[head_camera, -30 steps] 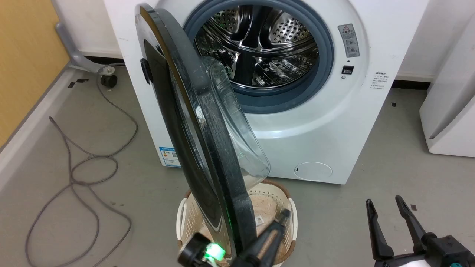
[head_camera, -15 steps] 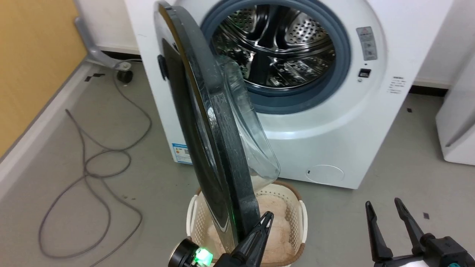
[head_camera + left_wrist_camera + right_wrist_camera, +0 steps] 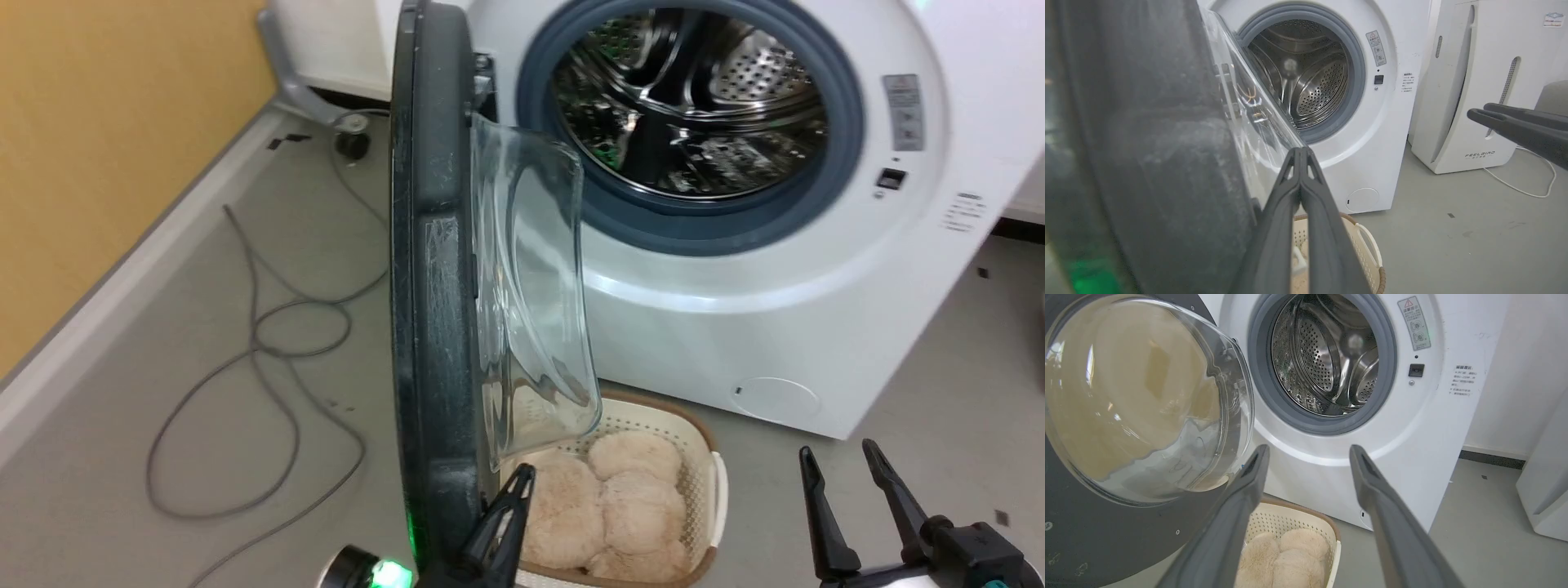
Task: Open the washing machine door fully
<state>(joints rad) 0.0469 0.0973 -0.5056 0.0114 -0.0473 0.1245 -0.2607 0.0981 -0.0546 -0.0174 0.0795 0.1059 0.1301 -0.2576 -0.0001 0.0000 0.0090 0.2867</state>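
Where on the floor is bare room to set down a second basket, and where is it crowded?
Free: the floor between the basket, the washing machine and the white appliance, ahead of the right gripper. Crowded: by the door's low edge, with the basket and left gripper; left of it, a cable loops.

Grey floor (image 3: 922, 384) w/ washing machine (image 3: 735, 327), laundry basket (image 3: 653, 420), loose cable (image 3: 252, 278).
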